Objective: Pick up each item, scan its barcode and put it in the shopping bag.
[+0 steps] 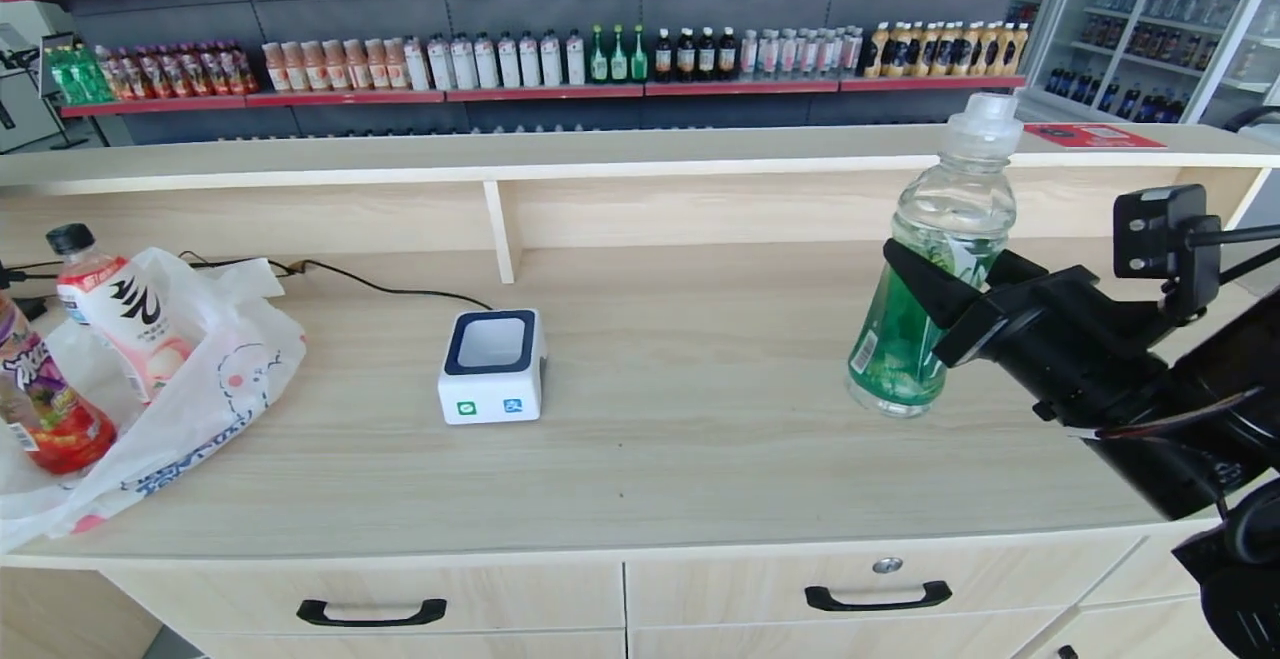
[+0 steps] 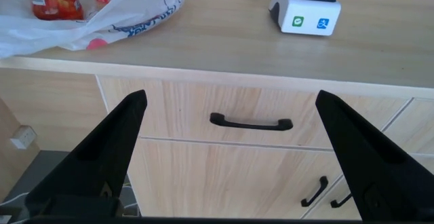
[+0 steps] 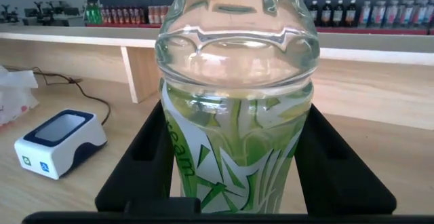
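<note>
A clear bottle with a green label (image 1: 925, 279) stands tilted at the right of the counter, its base close above or on the wood. My right gripper (image 1: 940, 314) is shut on the green-label bottle (image 3: 234, 129) around its middle. The white barcode scanner (image 1: 492, 367) sits mid-counter, left of the bottle, and appears as the scanner (image 3: 60, 141) and the scanner (image 2: 305, 12) in the wrist views. At the far left lies the white shopping bag (image 1: 215, 379) with two bottles (image 1: 110, 304) in it. My left gripper (image 2: 230, 163) hangs open in front of the drawers, below the counter edge.
A black cable (image 1: 380, 284) runs from the scanner toward the left. A raised wooden ledge (image 1: 600, 164) backs the counter. Drawers with black handles (image 1: 372, 614) sit below the front edge. Open wood lies between scanner and bottle.
</note>
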You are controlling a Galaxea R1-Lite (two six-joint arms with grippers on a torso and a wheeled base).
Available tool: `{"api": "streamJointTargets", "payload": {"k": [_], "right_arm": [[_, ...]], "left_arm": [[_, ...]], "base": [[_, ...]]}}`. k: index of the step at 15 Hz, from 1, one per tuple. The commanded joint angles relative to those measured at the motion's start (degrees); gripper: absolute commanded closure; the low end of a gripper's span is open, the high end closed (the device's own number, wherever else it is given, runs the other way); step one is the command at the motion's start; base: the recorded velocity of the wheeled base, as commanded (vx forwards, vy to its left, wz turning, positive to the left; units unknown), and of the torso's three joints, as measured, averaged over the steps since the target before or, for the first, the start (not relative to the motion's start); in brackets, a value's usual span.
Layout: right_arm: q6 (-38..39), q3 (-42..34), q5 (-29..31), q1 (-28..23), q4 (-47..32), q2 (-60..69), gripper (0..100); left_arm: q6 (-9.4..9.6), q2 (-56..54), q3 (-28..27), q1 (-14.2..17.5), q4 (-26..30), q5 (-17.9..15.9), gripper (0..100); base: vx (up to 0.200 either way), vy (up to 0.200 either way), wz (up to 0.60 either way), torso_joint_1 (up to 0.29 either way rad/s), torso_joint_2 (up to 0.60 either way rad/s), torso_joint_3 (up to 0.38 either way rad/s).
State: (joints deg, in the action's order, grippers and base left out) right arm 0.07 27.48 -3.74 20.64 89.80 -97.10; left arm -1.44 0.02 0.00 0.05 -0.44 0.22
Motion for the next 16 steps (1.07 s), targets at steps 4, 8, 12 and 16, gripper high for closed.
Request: {"api": "streamJointTargets", "payload": {"k": [4,8,12,16], "right_arm": [[-0.07,0.56,0.05,-0.07,0.20,-0.28,100],[-0.16,0.47,0.05,-0.07,0.20,0.42,100],[-0.34,0.56,0.05,-0.07,0.20,0.42,100],[-0.42,0.30,0.05,-0.07,0.20,0.51,100]], "left_arm": [[-0.14,0.06,0.00,0.04,-0.09,0.04,0],[-0.14,0.06,0.00,0.04,-0.09,0.04,0],[-0.14,0.06,0.00,0.04,-0.09,0.04,0],[-0.14,0.06,0.00,0.04,-0.09,0.04,0]], "base": [[0.000,0.200,0.00,0.002,0.00,-0.005],[0.000,0.200,0.00,0.005,0.00,0.004],[0.000,0.200,0.00,0.004,0.00,0.000],[0.000,0.200,0.00,0.000,0.00,0.001]]}}
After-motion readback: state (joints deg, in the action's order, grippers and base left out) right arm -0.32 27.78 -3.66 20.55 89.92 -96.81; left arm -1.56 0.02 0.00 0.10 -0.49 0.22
